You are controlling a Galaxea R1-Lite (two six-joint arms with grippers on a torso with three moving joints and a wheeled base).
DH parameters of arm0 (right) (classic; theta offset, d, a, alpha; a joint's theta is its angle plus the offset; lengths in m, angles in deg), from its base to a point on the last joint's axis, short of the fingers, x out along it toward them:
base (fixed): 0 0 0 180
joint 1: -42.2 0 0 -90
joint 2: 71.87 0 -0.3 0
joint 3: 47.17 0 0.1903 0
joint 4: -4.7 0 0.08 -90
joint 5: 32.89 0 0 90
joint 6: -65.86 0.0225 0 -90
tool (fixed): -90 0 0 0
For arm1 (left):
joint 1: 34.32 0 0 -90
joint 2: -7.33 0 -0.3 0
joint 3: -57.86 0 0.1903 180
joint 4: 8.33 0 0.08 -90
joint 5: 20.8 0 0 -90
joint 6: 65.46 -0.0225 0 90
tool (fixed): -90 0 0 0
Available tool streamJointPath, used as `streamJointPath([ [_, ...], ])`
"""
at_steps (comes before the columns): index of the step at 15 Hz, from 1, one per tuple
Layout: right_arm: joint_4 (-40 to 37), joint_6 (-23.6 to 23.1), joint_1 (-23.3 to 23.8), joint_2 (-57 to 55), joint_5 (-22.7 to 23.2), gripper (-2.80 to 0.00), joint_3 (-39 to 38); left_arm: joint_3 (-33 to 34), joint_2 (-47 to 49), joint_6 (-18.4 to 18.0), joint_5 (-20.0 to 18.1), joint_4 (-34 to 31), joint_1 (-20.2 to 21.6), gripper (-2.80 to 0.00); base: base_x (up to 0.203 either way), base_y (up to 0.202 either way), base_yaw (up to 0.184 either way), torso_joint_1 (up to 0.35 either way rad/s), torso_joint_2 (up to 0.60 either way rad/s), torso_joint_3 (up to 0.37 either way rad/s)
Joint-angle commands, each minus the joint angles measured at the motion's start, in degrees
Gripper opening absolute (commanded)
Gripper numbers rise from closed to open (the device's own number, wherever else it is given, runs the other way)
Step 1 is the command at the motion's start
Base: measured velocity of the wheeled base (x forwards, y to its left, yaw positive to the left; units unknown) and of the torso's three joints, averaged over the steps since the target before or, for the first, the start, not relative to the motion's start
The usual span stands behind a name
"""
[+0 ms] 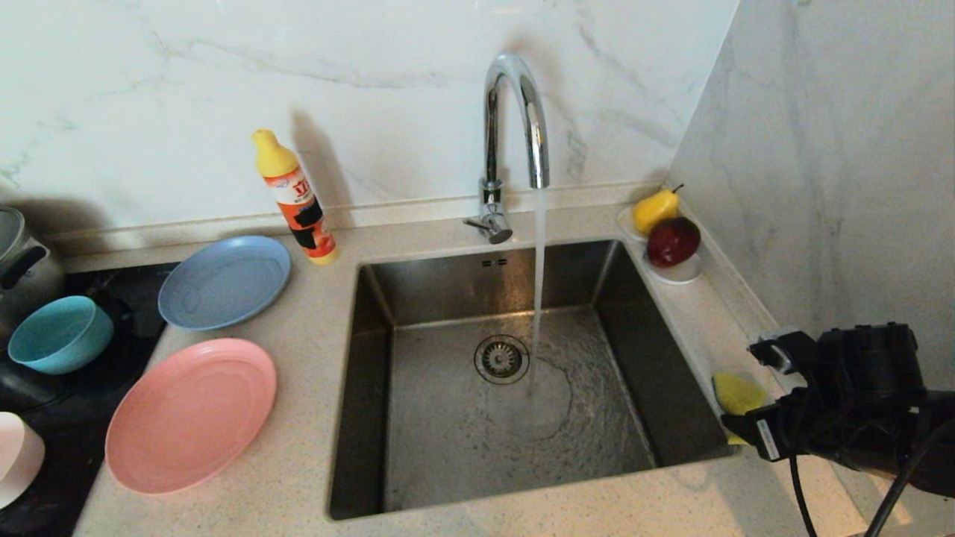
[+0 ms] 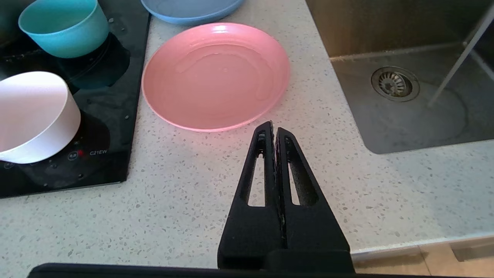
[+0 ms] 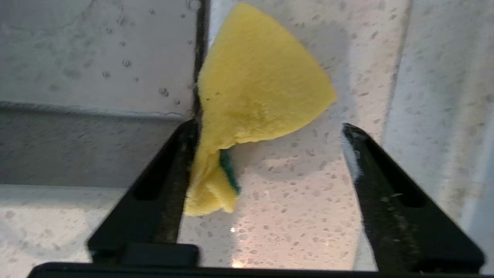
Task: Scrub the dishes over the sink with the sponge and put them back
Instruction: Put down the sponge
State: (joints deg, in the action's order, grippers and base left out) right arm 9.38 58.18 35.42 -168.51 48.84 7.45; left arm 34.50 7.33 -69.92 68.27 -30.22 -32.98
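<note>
The sponge, yellow with a green face, lies crumpled on the counter rim right of the sink. My right gripper is over it with jaws wide open. In the right wrist view the sponge leans against one finger and stands clear of the other. The dishes sit left of the sink: blue plate, pink plate, teal bowl, pale bowl. My left gripper hangs shut and empty above the counter, just short of the pink plate.
Water runs from the chrome faucet into the basin beside the drain. An orange detergent bottle stands behind the blue plate. A small dish with a pear and red fruit sits at the far right corner. A black cooktop holds the bowls.
</note>
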Motion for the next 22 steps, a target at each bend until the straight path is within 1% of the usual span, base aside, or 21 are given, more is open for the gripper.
streamJointPath([
  [1,0.25,-0.17,0.01,0.38,-1.12,0.00,0.47,1.05,0.09,-0.02,-0.03,0.02,-0.02,-2.80,0.000,0.000,0.000,0.000,0.00,0.000],
  [6,0.25,-0.39,0.10,1.19,-3.19,0.00,1.44,1.05,0.12,-0.02,0.04,0.02,0.02,-2.80,0.000,0.000,0.000,0.000,0.00,0.000],
  [8,0.25,-1.55,0.10,1.19,-4.48,0.00,1.26,1.05,0.09,-0.02,0.02,0.02,0.00,-2.80,0.000,0.000,0.000,0.000,0.00,0.000],
  [14,-0.10,-1.98,0.10,1.08,-6.15,0.00,1.16,1.05,0.09,-0.08,0.03,0.02,0.03,-2.80,0.000,0.000,0.000,0.000,0.00,0.000],
  [16,0.31,-1.79,-0.34,1.46,-5.80,0.00,1.42,1.05,0.09,-0.02,-0.03,0.02,-0.01,-2.80,0.000,0.000,0.000,0.000,0.00,0.000],
  [17,0.23,-1.81,-0.52,1.90,-5.63,-0.74,1.45,1.05,0.09,-0.02,-0.04,0.02,-0.02,-2.80,0.000,0.000,0.000,0.000,0.00,0.000],
  [18,-0.13,-1.95,-0.74,2.61,-5.60,-2.80,1.57,1.05,0.09,-0.02,-0.02,0.02,-0.01,-2.80,0.000,0.000,0.000,0.000,0.00,0.000],
  [22,-0.10,-1.99,-0.91,3.16,-5.89,-2.80,2.36,1.02,0.09,-0.04,-0.04,0.02,-0.01,-2.80,0.000,0.000,0.000,0.000,0.00,0.000],
])
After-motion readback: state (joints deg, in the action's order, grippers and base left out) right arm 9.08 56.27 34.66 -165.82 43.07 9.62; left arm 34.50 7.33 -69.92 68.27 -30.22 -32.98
